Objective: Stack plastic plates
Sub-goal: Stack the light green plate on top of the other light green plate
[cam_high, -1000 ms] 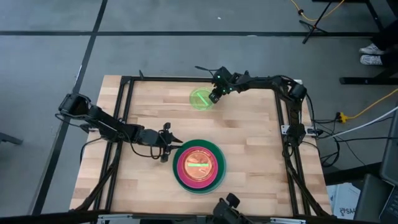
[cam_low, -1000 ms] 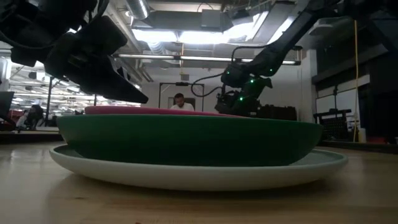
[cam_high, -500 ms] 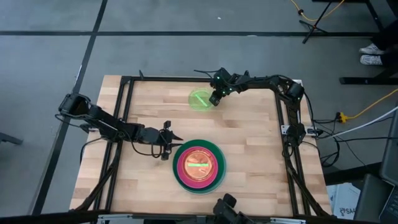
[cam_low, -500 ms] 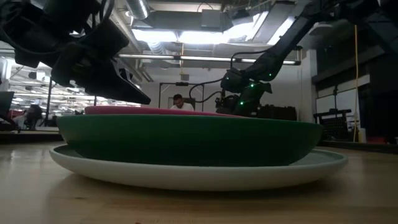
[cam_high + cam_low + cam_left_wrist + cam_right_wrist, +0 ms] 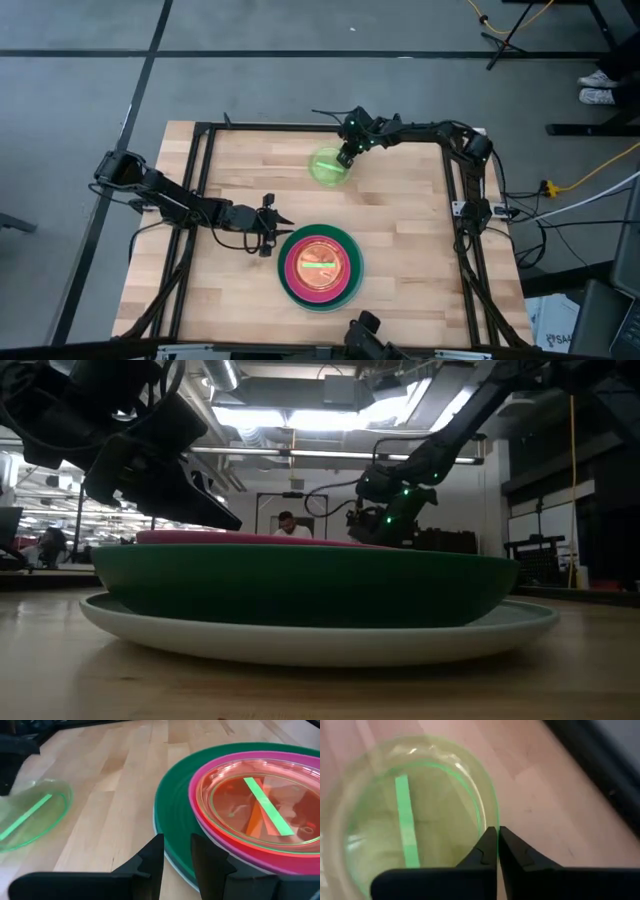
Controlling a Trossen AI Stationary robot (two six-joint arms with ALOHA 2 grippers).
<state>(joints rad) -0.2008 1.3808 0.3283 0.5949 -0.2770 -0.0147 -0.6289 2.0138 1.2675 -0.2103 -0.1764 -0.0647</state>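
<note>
A stack of plates (image 5: pixel 320 267) stands near the table's front middle: a light-blue plate (image 5: pixel 300 635) at the bottom, then dark green (image 5: pixel 175 815) and magenta (image 5: pixel 200 820), with small translucent pink-red, orange and lime ones on top (image 5: pixel 255 805). My left gripper (image 5: pixel 272 228) hovers slightly open and empty at the stack's left rim (image 5: pixel 176 842). My right gripper (image 5: pixel 345 157) is shut on a second translucent lime-green plate (image 5: pixel 327 166) at the far middle. That plate also shows in the left wrist view (image 5: pixel 30 815). My right gripper pinches the lime-green plate's rim (image 5: pixel 492 815) on the side toward the table's right, one finger inside the rim and one outside. The fingers come from above, slanting down from the far right. The plate looks tilted, and I cannot tell whether its far side still touches the table.
Bare wooden tabletop (image 5: pixel 400 210) lies between the lime plate and the stack. A black frame (image 5: pixel 205 150) runs along the table's left, far and right edges. A person (image 5: pixel 290 525) sits in the room far behind the table.
My right gripper has drawn the lime-green plate a little toward the near edge and the stack, and the plate looks more tilted than before.
</note>
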